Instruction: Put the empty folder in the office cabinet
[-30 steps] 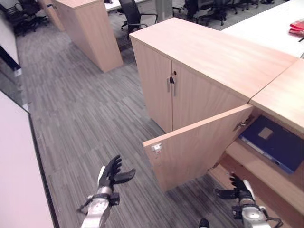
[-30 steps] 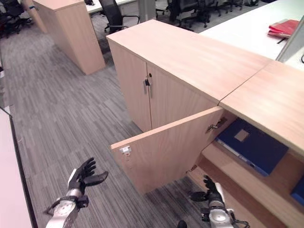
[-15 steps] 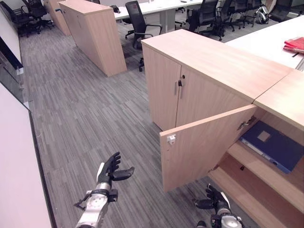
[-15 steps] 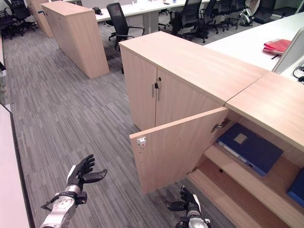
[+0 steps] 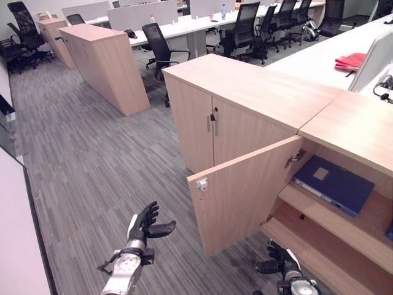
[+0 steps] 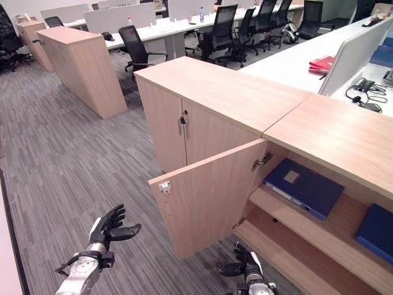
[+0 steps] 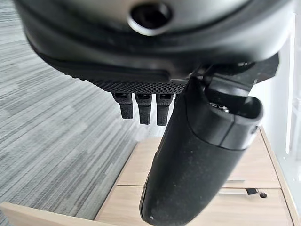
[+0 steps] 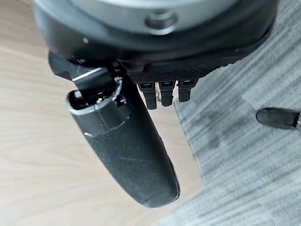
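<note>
Dark and empty, the robot's left hand (image 5: 146,224) hangs low over the grey striped carpet (image 5: 92,153), well to the left of the open light-wood cabinet door (image 5: 242,196); its fingers are loosely spread with the thumb held out, gripping nothing. The right hand (image 5: 279,262) sits low in front of the cabinet's bottom shelf, just right of that door's lower edge, fingers likewise relaxed and bare of any load. Both forearms point forward and slightly inward, palms roughly facing each other.

Past the door, the flat dark-blue folder (image 5: 334,184) lies on its side on the upper shelf of the pale wooden office cabinet (image 6: 319,203), so by the look of things it is already stowed. It seems a stiff, light board binder with a smooth cover, probably a little slippery; gripping the thicker spine edge facing the opening would likely be surest.
</note>
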Robot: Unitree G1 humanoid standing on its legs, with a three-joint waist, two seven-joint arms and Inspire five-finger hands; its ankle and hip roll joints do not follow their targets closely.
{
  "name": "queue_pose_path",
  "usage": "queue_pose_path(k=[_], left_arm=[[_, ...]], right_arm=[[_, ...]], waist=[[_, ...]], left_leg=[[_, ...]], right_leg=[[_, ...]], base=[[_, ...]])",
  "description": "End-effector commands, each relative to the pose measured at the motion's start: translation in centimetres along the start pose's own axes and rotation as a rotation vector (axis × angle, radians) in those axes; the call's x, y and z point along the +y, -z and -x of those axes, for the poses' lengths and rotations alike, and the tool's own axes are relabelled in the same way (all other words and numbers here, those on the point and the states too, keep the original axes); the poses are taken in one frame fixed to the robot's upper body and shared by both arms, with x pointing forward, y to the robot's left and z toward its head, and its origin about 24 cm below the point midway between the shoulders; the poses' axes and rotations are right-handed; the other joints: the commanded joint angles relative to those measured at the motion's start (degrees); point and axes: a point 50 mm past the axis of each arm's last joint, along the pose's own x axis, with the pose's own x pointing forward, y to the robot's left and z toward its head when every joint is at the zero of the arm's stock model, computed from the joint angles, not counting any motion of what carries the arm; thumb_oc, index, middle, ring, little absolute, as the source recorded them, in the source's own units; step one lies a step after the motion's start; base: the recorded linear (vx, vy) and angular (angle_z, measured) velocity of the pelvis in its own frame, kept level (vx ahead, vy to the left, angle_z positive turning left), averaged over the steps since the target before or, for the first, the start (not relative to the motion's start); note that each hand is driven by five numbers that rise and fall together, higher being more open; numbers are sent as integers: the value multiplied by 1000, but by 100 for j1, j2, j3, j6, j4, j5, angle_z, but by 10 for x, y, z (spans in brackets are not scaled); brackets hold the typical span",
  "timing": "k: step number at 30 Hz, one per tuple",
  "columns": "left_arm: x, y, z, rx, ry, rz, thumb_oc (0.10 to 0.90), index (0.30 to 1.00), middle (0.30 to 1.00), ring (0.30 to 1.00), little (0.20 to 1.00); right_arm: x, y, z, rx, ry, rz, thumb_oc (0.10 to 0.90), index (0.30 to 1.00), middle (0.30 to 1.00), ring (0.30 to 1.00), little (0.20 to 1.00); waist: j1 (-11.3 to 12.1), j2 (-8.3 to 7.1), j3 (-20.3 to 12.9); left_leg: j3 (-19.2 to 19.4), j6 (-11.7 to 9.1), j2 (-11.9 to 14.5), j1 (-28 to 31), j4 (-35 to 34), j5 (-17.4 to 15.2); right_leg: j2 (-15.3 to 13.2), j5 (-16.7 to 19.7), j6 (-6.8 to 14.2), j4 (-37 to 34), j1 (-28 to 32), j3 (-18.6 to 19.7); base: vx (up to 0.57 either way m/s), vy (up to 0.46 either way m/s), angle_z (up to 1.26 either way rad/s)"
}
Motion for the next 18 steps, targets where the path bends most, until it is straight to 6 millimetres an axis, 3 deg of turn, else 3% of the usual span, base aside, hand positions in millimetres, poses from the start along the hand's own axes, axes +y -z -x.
queue_pose_path(k=[1,11,18], left_arm=[[8,-68,-27,-245,-6,-22,800,900,900,900,900],[22,-101,-47,-280,-58,6,800,900,900,900,900],[-3,-129,-53,-358,9,97,800,900,900,900,900]], right_arm=[[-5,-42,-4,-193,4,10,800,900,900,900,900],[-8,-35,-1,-180,-16,54,800,900,900,900,900],[-12,-33,-2,-165,6,52,800,900,900,900,900]], waist=[[-30,-39,-193],[-272,47,-183],[-352,73,-153]], left_leg=[[98,233,-360,-216,-13,-37],[246,126,-240,-229,-44,29],[259,75,-180,-214,-44,49]], right_leg=[[-163,-931,369,636,163,169],[-102,-876,369,452,171,241],[-49,-892,348,367,256,225]], base=[[14,-59,0],[14,-51,-9],[7,-55,-2]])
